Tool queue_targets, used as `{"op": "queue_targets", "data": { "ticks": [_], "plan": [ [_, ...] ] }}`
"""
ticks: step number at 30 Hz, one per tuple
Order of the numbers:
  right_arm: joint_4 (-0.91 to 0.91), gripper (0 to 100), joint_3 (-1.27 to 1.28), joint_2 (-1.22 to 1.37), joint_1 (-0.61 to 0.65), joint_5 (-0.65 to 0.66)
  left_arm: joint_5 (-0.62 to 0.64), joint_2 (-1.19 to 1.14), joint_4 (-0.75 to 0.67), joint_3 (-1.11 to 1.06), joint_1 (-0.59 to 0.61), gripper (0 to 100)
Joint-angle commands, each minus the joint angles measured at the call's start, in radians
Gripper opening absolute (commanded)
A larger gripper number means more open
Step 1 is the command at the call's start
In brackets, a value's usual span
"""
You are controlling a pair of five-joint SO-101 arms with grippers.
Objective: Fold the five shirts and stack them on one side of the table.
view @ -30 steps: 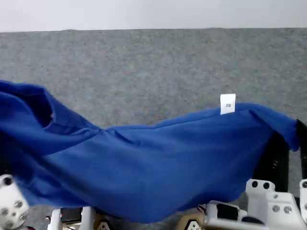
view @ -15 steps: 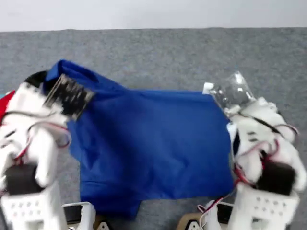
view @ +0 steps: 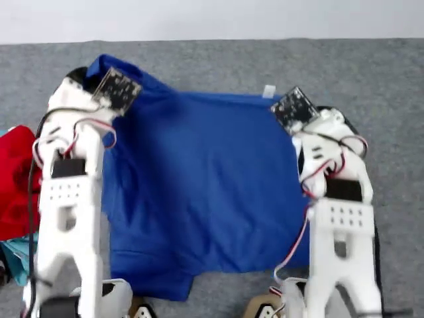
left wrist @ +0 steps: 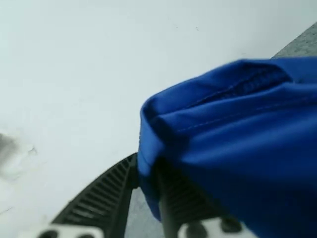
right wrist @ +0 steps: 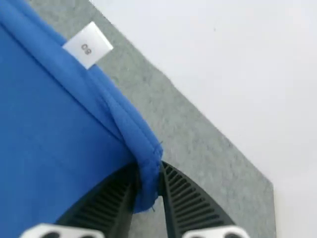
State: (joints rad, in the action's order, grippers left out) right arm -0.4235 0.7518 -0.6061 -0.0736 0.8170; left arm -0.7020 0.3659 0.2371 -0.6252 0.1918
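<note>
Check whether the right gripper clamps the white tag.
No, the right gripper pinches the hem of the blue shirt; the white tag sits farther along that edge.

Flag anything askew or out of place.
The blue shirt lies crooked: the corner pinched by the left end effector is bunched and farther back than that in the right end effector. Red cloth sits crumpled beside it.

The left gripper (left wrist: 147, 171) has its two black ribbed fingers (left wrist: 101, 198) closed over a bunched edge of the blue shirt (left wrist: 237, 129), pinching a folded hem with a visible line of stitching. Behind the cloth is a white wall (left wrist: 99, 59), and a corner of the grey table (left wrist: 303, 43) shows beside the shirt.
</note>
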Motion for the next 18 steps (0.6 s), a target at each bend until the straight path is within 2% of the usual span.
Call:
{"op": "queue_targets", "data": {
  "ticks": [1,11,16,18],
  "plan": [
    [0.125,0.9,-0.170,0.174,0.001,0.012,-0.008,-0.173,-0.054,0.199,-0.002,1],
    [0.137,0.9,-0.715,0.723,0.004,0.012,-0.006,-0.654,-0.048,0.694,-0.017,1],
    [0.113,0.9,-0.901,0.862,0.019,0.012,-0.006,-0.752,-0.037,0.820,-0.029,1],
    [0.050,0.9,-0.934,0.871,0.028,0.012,-0.006,-0.760,0.026,0.851,-0.034,1]
  ]
}}
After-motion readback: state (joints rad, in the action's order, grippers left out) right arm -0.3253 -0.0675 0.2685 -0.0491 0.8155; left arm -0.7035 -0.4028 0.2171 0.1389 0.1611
